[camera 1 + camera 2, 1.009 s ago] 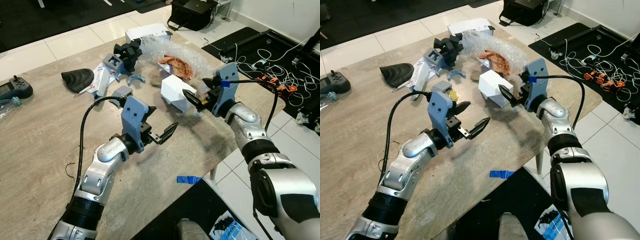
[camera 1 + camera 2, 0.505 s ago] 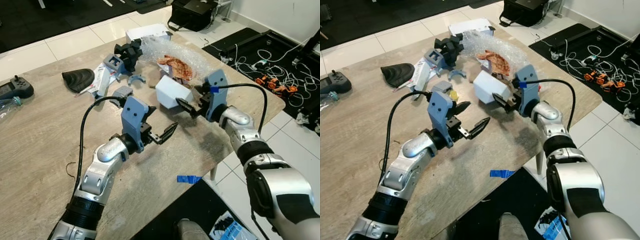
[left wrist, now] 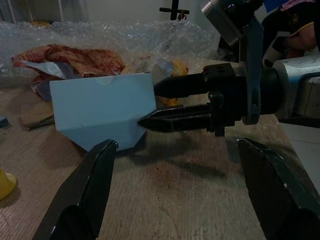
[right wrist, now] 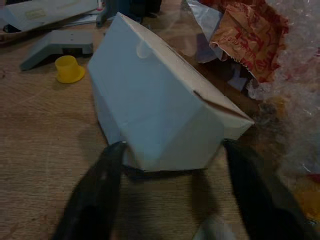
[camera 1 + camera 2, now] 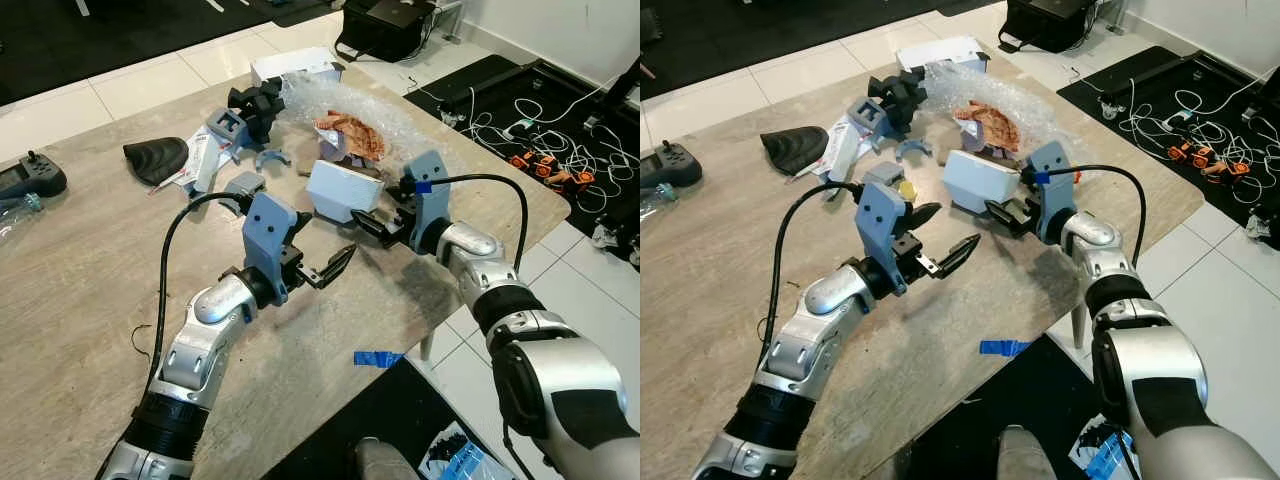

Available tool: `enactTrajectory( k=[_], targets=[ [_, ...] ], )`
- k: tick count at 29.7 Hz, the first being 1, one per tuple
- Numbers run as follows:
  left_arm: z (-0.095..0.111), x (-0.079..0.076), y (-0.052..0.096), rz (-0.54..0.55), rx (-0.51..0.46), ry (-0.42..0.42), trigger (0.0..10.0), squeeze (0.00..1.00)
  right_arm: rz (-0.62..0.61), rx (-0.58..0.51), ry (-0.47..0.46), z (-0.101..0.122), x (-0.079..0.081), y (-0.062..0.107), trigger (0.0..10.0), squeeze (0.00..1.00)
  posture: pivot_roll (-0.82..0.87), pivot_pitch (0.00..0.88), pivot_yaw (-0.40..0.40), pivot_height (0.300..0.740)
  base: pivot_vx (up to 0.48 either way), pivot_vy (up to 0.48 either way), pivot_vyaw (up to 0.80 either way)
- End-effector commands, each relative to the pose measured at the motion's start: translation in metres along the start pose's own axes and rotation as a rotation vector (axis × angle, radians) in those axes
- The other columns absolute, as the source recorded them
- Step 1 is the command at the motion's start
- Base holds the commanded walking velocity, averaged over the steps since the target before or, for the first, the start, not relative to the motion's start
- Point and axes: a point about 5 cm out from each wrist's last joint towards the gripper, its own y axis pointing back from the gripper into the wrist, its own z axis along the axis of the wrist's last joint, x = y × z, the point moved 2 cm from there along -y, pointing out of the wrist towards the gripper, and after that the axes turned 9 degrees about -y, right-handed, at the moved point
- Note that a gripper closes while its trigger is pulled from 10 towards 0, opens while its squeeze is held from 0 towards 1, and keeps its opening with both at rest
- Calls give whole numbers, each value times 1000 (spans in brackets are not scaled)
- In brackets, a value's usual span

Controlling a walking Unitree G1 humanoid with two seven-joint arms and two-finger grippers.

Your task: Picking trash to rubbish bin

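A white carton [image 5: 340,190] lies tilted on the wooden table [image 5: 80,300], just in front of crumpled bubble wrap [image 5: 352,105] and a red-orange wrapper [image 5: 350,135]. My right gripper [image 5: 366,222] is at the carton's near right end. In the right wrist view its fingers [image 4: 100,190] sit on either side of that end of the carton [image 4: 155,115], shut on it. My left gripper [image 5: 322,245] hovers open just left of the carton with nothing between its fingers. The left wrist view faces the carton [image 3: 100,107] and the right gripper [image 3: 150,105].
Black foam pieces [image 5: 262,100], grey-blue plastic parts [image 5: 225,130], a black curved pad [image 5: 155,158] and a yellow cap [image 5: 905,187] litter the far table. Blue tape [image 5: 378,358] marks the near edge. A controller [image 5: 25,178] lies far left. Cables [image 5: 540,120] cover the floor on the right.
My right gripper has moved left toward the left gripper, and the white carton has shifted and tipped flatter with it. The left arm has stayed put.
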Motion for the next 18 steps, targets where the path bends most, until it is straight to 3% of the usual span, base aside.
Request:
enactTrajectory(
  k=[1,18],
  targets=[
    [-4,2,2,2,23,-12,10000,0,10,15,-30,-8,2,1,0,0,-39,110,22,740,0,0,0],
    [-4,2,1,0,21,-13,10000,0,112,-26,-64,-4,15,-3,0,0,-38,104,23,740,0,0,0]
  ],
)
